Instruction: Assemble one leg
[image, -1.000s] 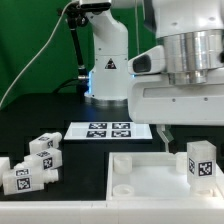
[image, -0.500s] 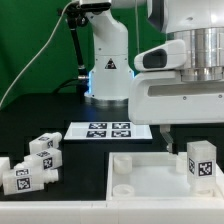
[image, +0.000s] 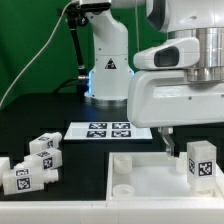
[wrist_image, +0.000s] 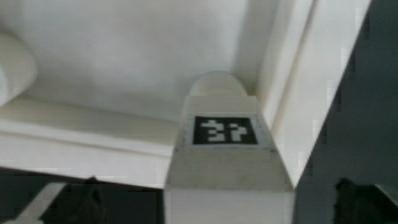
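The leg (image: 201, 160) stands upright in the near right corner of the white tray (image: 140, 180), its black-and-white tag facing the exterior view. The tray sits at the near right of the dark worktop (image: 40, 115). The arm (image: 185, 85) hangs above the leg. In the wrist view, the end effector (wrist_image: 217, 205) is open, with a dark fingertip on each side of the leg (wrist_image: 222, 150) and a gap between each tip and it. Three similar tagged blocks (image: 38, 158) lie at the near left, and the marker board (image: 108, 130) lies farther back.
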